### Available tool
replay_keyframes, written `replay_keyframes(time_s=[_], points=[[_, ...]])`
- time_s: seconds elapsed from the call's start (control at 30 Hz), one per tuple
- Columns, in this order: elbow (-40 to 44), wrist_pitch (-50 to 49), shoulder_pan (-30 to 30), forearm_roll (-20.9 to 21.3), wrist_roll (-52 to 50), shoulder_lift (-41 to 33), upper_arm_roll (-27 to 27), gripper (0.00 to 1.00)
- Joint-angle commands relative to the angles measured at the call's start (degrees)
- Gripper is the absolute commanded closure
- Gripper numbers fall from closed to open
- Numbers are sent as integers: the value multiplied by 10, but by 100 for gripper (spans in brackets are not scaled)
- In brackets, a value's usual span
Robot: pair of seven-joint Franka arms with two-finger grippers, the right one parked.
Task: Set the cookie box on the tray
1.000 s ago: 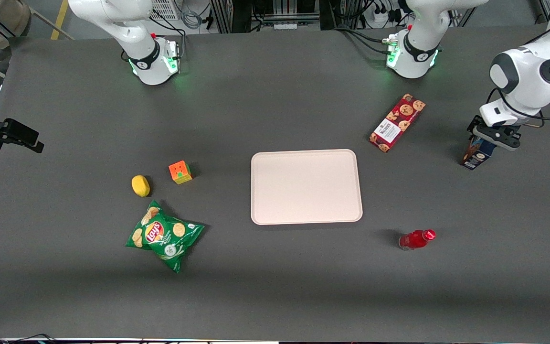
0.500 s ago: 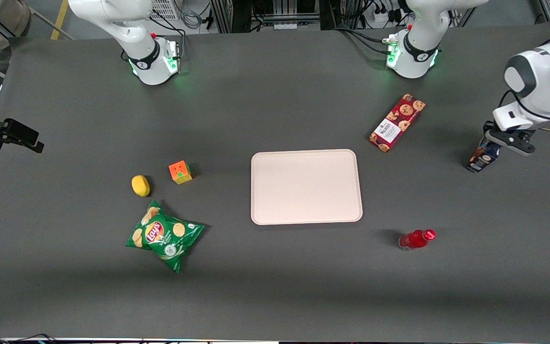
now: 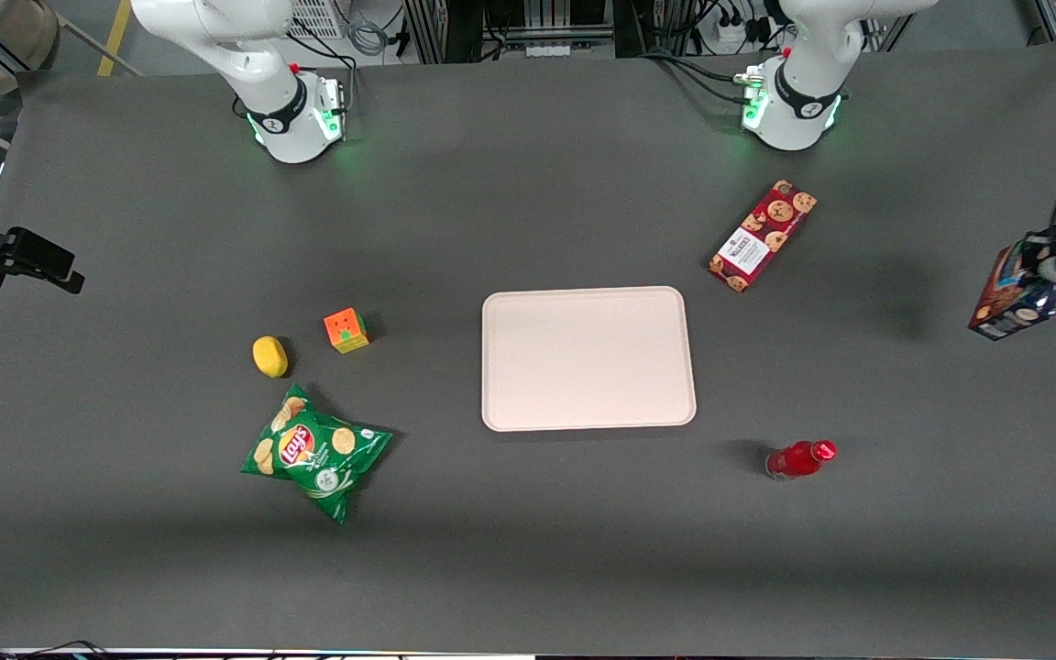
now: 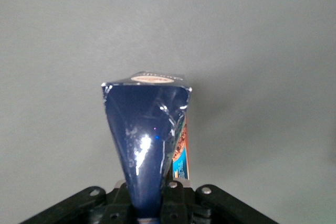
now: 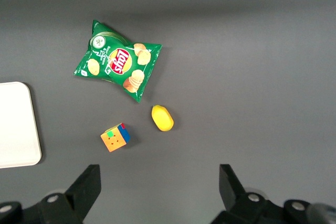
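- Navy-blue cookie box (image 3: 1009,302) hangs tilted above the tabletop (image 3: 528,550) at the working arm's end, so I judge it is lifted for carrying.
- Its upper end sits in the hand (image 3: 1050,270), which pinches it; the wrist view shows the carton (image 4: 149,129) squeezed narrow there.
- Cream-white tray (image 3: 588,359) lies bare and well apart, toward the parked arm, with a red box (image 3: 764,235) between.

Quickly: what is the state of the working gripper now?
Gripper: shut on the cookie box, held above the table at the working arm's end.
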Motion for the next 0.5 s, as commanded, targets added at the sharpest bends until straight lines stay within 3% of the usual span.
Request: replay_keyframes(time_s=[0.0,0.13,0.3,0.47], points=[[112,-116,-8,-9,4,6,-7,100],[176,-173,-10,-9,-1,11,-12,100],[183,-184,-12,-13,-16,12,-19,100],[194,-235,-13,-14,-109,6,-59,100]])
